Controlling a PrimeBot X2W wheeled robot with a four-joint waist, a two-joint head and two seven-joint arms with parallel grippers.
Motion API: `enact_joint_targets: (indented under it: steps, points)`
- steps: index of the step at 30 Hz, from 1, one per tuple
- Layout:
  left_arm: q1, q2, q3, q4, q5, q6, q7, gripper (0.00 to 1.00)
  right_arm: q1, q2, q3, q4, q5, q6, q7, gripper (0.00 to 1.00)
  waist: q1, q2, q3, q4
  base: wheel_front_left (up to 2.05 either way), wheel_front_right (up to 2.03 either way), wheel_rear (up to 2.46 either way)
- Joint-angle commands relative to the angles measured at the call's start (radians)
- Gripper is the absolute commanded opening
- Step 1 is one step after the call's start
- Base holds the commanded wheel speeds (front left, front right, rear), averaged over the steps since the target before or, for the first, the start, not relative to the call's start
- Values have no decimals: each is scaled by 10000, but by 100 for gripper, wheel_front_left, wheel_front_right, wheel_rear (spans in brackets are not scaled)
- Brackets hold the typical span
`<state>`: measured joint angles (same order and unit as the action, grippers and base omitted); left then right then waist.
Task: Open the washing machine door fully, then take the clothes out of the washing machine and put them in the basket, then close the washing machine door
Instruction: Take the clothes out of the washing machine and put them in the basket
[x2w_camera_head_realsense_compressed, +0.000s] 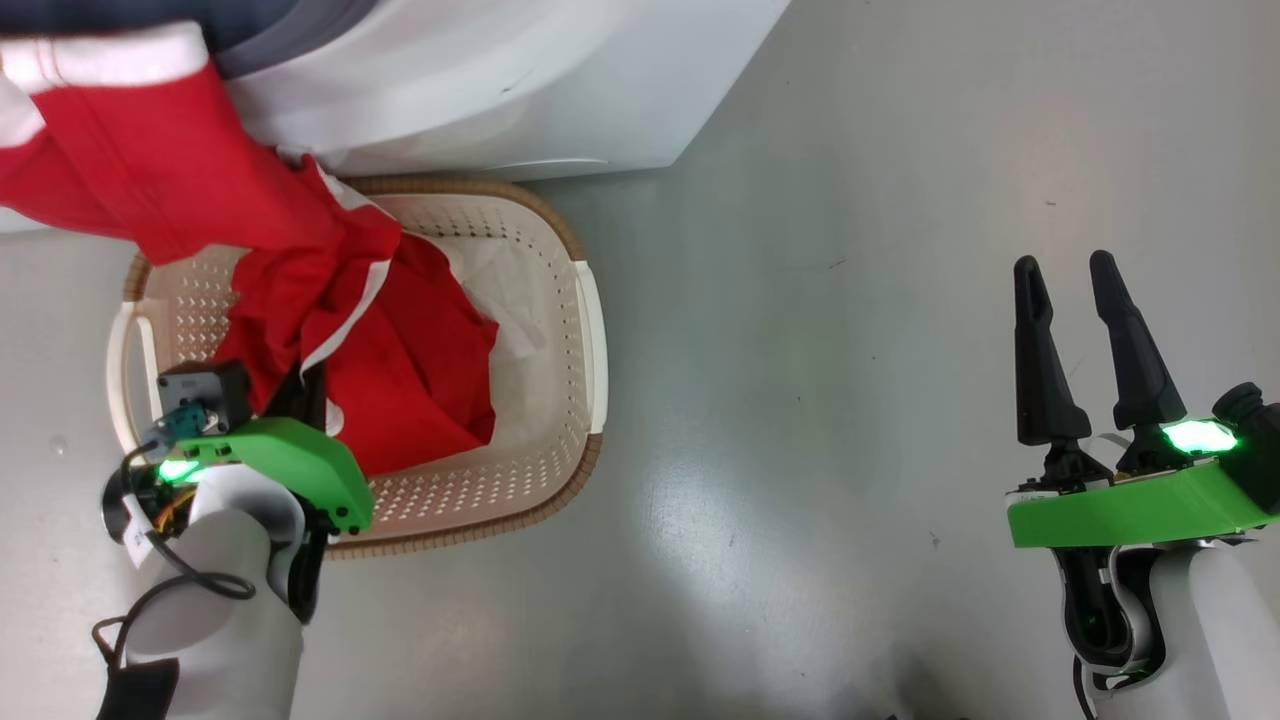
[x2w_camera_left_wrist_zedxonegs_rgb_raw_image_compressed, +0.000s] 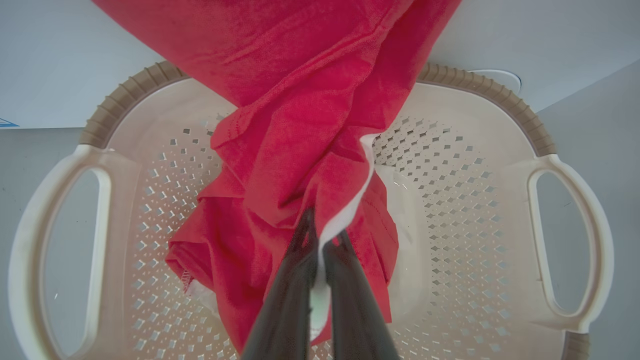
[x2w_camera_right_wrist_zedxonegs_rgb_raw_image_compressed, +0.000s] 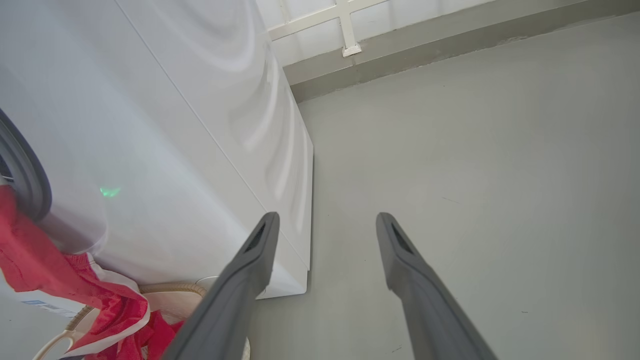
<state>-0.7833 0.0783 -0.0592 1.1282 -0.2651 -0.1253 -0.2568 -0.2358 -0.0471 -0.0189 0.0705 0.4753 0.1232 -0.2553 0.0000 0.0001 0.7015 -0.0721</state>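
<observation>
The red clothes (x2w_camera_head_realsense_compressed: 400, 350) with white stripes hang from the washing machine (x2w_camera_head_realsense_compressed: 520, 80) mouth at the upper left down into the cream basket (x2w_camera_head_realsense_compressed: 592, 330) on the floor in front of it. My left gripper (x2w_camera_head_realsense_compressed: 305, 390) is over the basket's near side, half buried in the cloth. The left wrist view shows this left gripper (x2w_camera_left_wrist_zedxonegs_rgb_raw_image_compressed: 322, 232) shut on a red fold with a white stripe of the clothes (x2w_camera_left_wrist_zedxonegs_rgb_raw_image_compressed: 300, 125), above the basket (x2w_camera_left_wrist_zedxonegs_rgb_raw_image_compressed: 500, 95). My right gripper (x2w_camera_head_realsense_compressed: 1065, 265) stands open and empty over bare floor, far to the right. The washing machine door is out of view.
The machine's white side (x2w_camera_right_wrist_zedxonegs_rgb_raw_image_compressed: 175, 125) and grey ring (x2w_camera_right_wrist_zedxonegs_rgb_raw_image_compressed: 20, 175) lie left of my right gripper (x2w_camera_right_wrist_zedxonegs_rgb_raw_image_compressed: 327, 220). The clothes (x2w_camera_right_wrist_zedxonegs_rgb_raw_image_compressed: 100, 295) and basket rim (x2w_camera_right_wrist_zedxonegs_rgb_raw_image_compressed: 165, 289) sit at the lower left there. Grey floor (x2w_camera_head_realsense_compressed: 850, 300) stretches between the basket and my right arm. A wall base (x2w_camera_right_wrist_zedxonegs_rgb_raw_image_compressed: 450, 45) lies beyond.
</observation>
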Motion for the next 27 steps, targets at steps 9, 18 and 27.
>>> enact_joint_targets:
  steps: [9,18,27]
  points:
    - [111,383,140,-73,-161,-54,-49,100,-31,-31,215,-138,11,75,-65,100,0,-1,-100,37,0,0,0]
    - [587,286,341,-466,-302,-54,-49,100,63,-31,174,-5,-51,75,-65,100,0,-1,-760,118,0,0,0]
    - [1590,269,686,-1729,-142,-54,-49,100,368,-31,153,246,-366,75,-65,100,0,-1,-1941,264,0,0,0]
